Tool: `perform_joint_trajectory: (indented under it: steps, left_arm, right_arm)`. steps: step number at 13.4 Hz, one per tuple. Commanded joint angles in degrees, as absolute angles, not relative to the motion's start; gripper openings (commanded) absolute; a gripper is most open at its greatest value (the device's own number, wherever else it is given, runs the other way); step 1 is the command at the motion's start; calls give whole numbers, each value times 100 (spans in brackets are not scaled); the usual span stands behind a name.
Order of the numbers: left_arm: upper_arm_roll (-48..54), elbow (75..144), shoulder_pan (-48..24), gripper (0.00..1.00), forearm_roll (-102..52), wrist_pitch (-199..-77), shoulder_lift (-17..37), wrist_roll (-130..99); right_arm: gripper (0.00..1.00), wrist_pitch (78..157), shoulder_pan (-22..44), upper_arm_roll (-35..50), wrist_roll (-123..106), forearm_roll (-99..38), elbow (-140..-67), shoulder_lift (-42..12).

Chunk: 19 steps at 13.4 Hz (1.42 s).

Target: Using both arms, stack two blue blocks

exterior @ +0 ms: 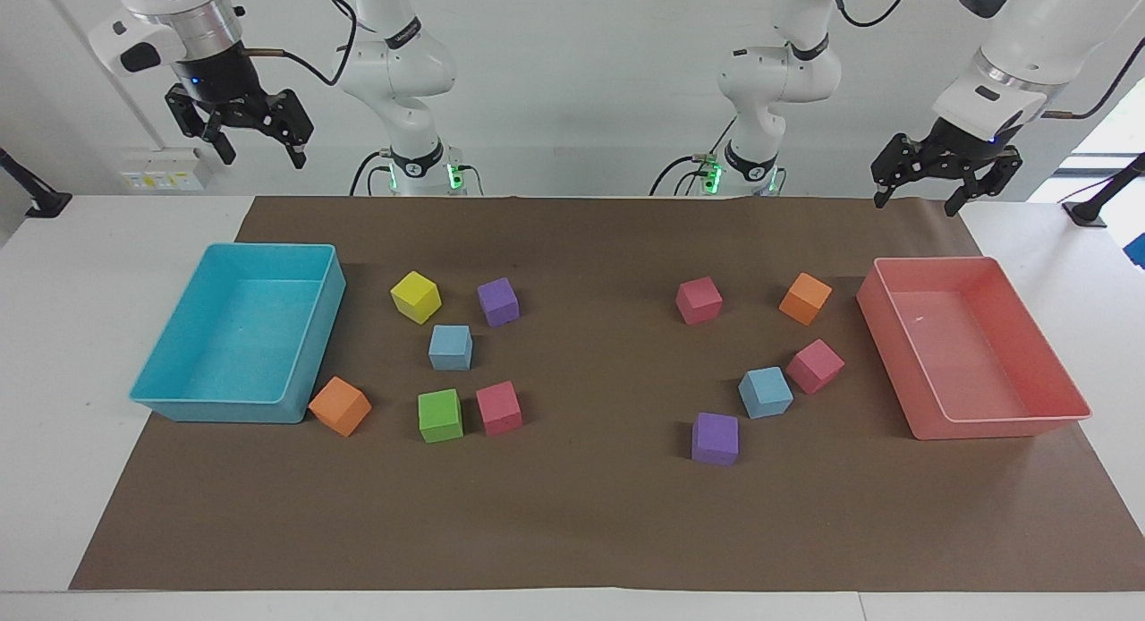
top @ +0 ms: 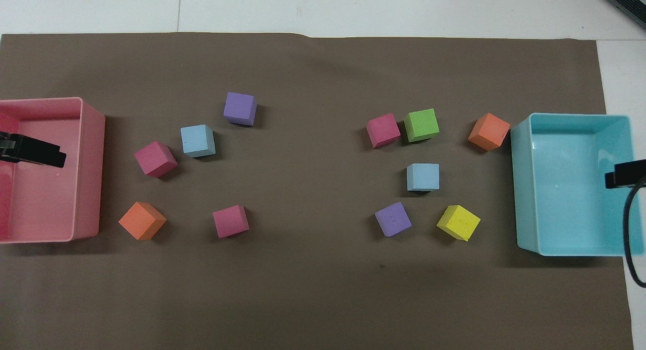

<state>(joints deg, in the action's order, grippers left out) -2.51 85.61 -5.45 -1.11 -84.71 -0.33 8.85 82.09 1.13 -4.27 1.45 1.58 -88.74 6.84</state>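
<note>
Two light-blue blocks lie apart on the brown mat. One blue block (exterior: 450,347) (top: 423,176) sits toward the right arm's end, among yellow, purple, green and pink cubes. The other blue block (exterior: 766,392) (top: 198,140) sits toward the left arm's end, close to a pink cube (exterior: 815,366). My right gripper (exterior: 259,156) hangs high and open over the turquoise tray (exterior: 315,353), holding nothing. My left gripper (exterior: 917,200) hangs open and empty over the pink tray (exterior: 894,353). The overhead view shows just one black finger of each, the left finger (top: 35,152) and the right finger (top: 626,172).
Other cubes lie around the blue ones: purple (exterior: 716,438), pink (exterior: 699,300), orange (exterior: 805,298), pink, yellow (exterior: 416,296), purple (exterior: 498,301), green (exterior: 440,415), pink (exterior: 499,408) and orange (exterior: 340,406) against the turquoise tray. Bare mat runs down the middle between the two groups.
</note>
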Motion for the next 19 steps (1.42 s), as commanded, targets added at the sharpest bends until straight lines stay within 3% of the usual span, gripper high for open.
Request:
perform_joint_trajectory:
  steps: [1, 19]
  left_arm:
    - [-176, 8560, -457, 100, -70, -8376, -79, 931]
    - [-193, 8552, -448, 100, -79, -8376, -79, 914]
  right_arm:
    - [100, 8147, 114, -369, 246, 193, -8938, 791]
    - [100, 8165, 123, -334, 264, 88, -9114, 923]
